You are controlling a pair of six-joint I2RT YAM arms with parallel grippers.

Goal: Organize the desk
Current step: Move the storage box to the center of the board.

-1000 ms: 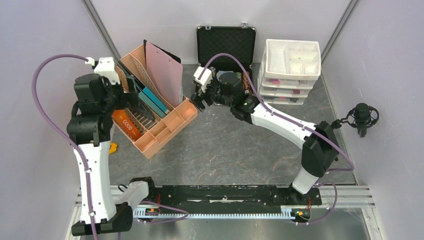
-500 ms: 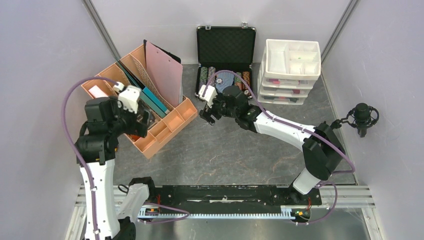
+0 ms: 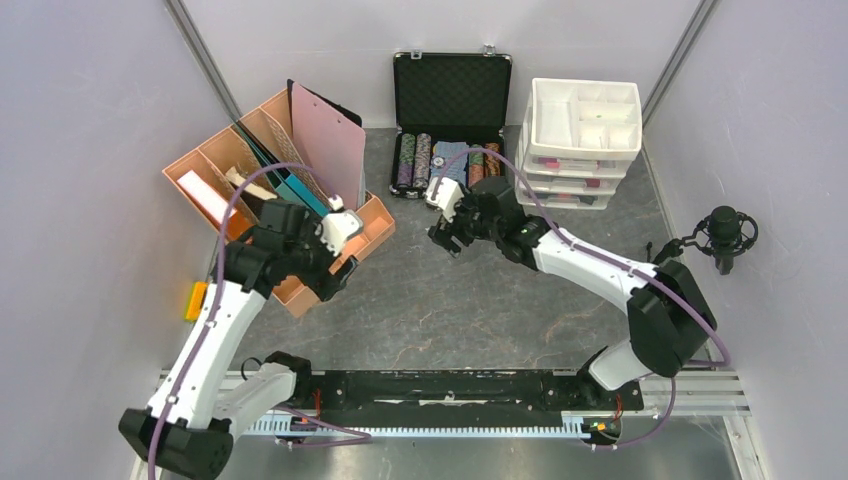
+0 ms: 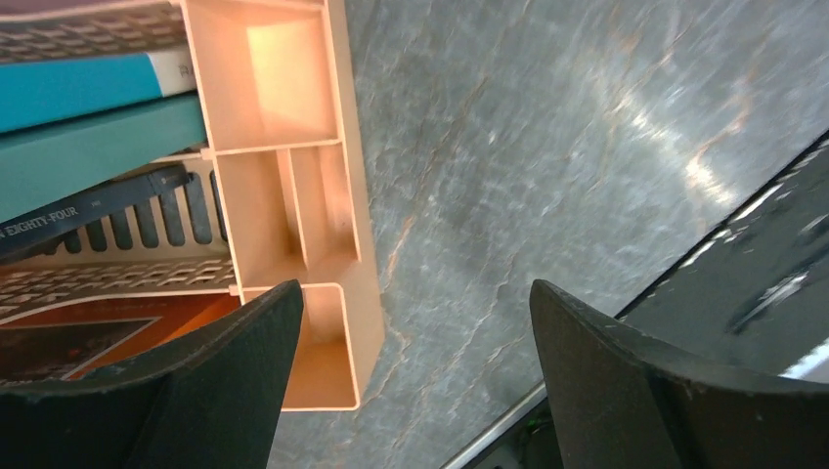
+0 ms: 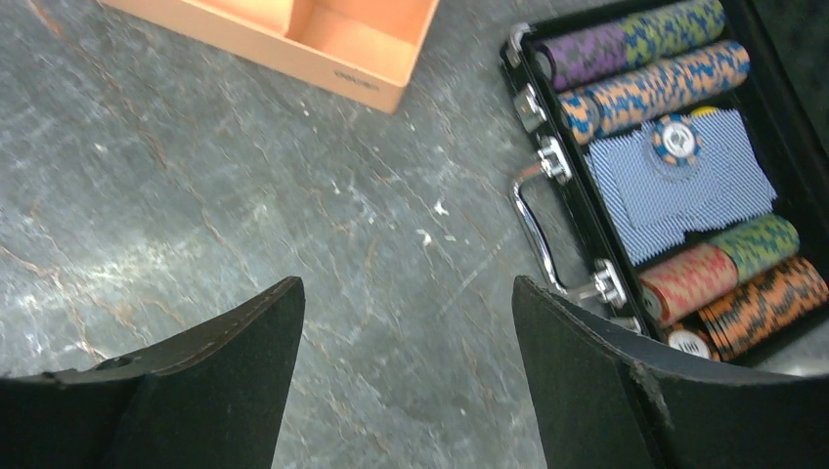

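Top external view: the counter (image 3: 450, 300) spans the whole floor between the walls. It's rigid and fixed, so nothing we'd lift. The peach organizer (image 3: 372, 215), far left, looks stiff but loaded, so we'd push its wall. The chip case (image 3: 450, 90) sits far centre, and its chips (image 5: 645, 83) look slippery. Both the left claw (image 4: 415, 293) and right claw (image 5: 406, 283) are spread wide, empty.

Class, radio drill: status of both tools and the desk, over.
Left tool open, empty, over orange organizer's corner. Right tool open, empty, above desk beside chip case. Nothing blocking either.
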